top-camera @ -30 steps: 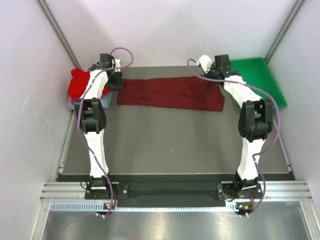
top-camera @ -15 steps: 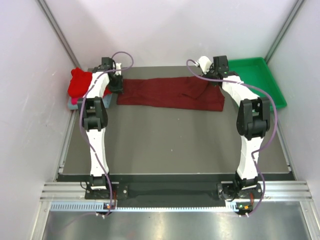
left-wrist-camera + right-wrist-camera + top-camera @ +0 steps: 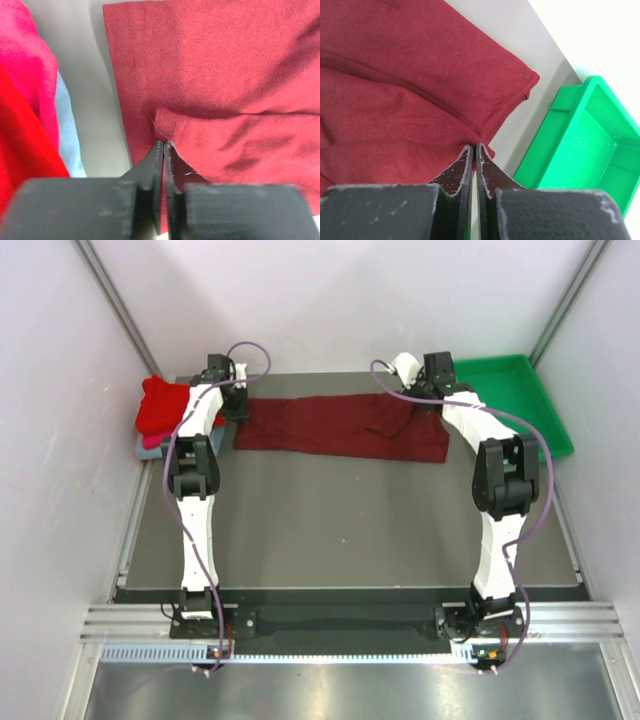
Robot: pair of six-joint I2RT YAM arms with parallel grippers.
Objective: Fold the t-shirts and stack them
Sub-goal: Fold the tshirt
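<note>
Top view: the dark table (image 3: 340, 520) fills the middle of the frame. Across its far part, upper middle of the frame, the maroon t-shirt (image 3: 330, 425) lies flat as a long strip. Collar and sleeves are hard to make out from above, and its right end is partly under the right wrist.

Left gripper (image 3: 163, 144): fingers together, clamped on a small raised pinch of maroon cloth near the shirt's left hem, lower centre of the left wrist frame. The finger bodies are blurred and the cloth under them is hidden. From above, its tips are covered by its own wrist and a purple cable (image 3: 250, 350).

Right gripper (image 3: 473, 146): fingers pressed together at the shirt's right-hand edge. Creases run into the tips, so it is clamped on a fold of maroon cloth; the nip itself is too tight to see into.

Upper left of the top view, just left of the shirt, is the folded stack. The red t-shirt (image 3: 160, 405) is on top, and the pink t-shirt (image 3: 30, 65) and grey-blue t-shirt (image 3: 70, 135) show only as slivers, partly hidden by the left arm. In the left wrist frame the stack is cut off by the left edge, with a strip of table between it and the maroon shirt.

Green tray (image 3: 515, 400): upper right, beside the table's far right corner. It is cut off by the right edge of the right wrist frame, and its inside looks bright green and empty
</note>
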